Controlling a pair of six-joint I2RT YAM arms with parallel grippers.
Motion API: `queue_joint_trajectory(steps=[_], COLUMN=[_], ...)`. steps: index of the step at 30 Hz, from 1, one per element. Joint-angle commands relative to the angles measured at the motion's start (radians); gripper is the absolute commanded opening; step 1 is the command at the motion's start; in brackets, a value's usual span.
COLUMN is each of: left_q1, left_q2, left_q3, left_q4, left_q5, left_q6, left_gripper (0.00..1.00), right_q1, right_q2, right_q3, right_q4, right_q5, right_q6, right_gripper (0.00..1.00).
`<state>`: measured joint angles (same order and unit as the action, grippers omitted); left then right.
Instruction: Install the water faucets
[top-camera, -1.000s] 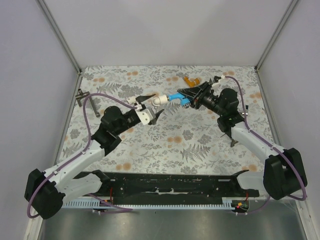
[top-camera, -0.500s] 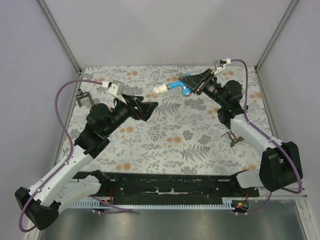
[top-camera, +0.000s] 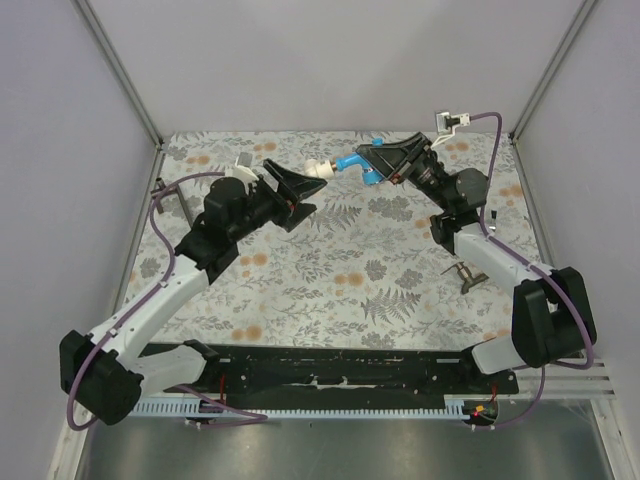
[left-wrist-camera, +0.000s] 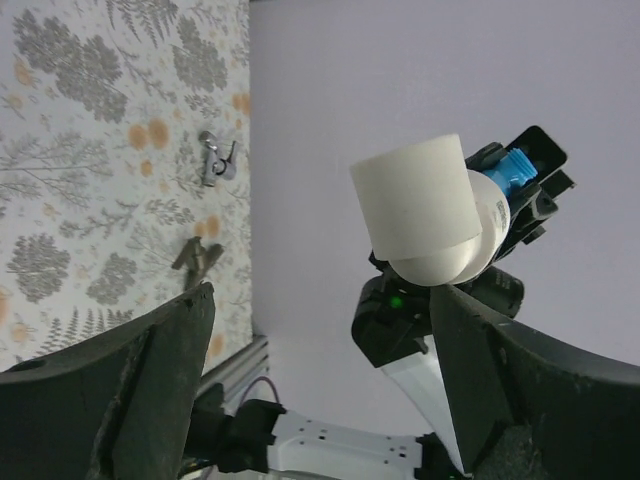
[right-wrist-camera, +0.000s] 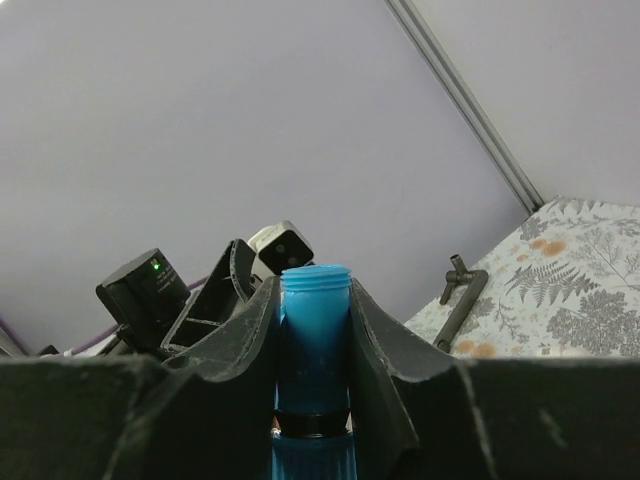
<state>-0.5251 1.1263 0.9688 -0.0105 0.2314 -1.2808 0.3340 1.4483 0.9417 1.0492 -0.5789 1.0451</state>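
- The worktop (top-camera: 350, 285) is a flat cloth printed with grey ferns and orange blooms, fenced on three sides by plain pale walls (top-camera: 330, 60) with metal rails in the corners; its middle and near strip lie open below both arms
- The left end effector (top-camera: 314, 195) hangs over the far left-centre and faces right; its matte black, wedge-shaped fingers (left-wrist-camera: 150, 380) are spread wide and hold nothing
- The right end effector (top-camera: 374, 166) hangs over the far centre; its own black pair is pressed together on the blue faucet (top-camera: 352, 163), pinching the body from both sides, clear of the cloth
- The blue faucet is glossy bright plastic with a round, ribbed rim at the end seen in the right wrist view; from above its long axis runs roughly left to right, slightly tilted, free end pointing left at the left end effector
- The white fitting (top-camera: 318, 171) is a smooth stubby cylinder on a rounded base, seated on that left-pointing end; in the left wrist view it sits beyond the right-hand tip of the spread fingers, touching neither
- The left bracket (top-camera: 165, 192) lies by the worktop's left edge and the right bracket (top-camera: 462, 272) beside the right arm, both dark metal, flat on the cloth, well apart from the faucet
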Motion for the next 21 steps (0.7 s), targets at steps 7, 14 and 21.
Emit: queue_joint_trajectory(steps=[7,14,21], left_q1=[0.000,0.000,0.000], left_q2=[-0.036,-0.033,-0.005], left_q3=[-0.054,-0.062,-0.064], left_q4=[0.300,0.353,0.392], left_q5=[0.011,0.000,0.005], left_q6=[-0.268,-0.282,-0.318], left_gripper=[0.89,0.88,0.83], right_q1=[0.007,0.022,0.043], right_q2=[0.001,0.018,0.024], right_q3=[0.012,0.012,0.006], right_q4=[0.195,0.236,0.241], right_q5=[-0.021,-0.018,-0.027], right_q6=[-0.004,0.015,0.004], right_gripper=[0.00,0.00,0.00])
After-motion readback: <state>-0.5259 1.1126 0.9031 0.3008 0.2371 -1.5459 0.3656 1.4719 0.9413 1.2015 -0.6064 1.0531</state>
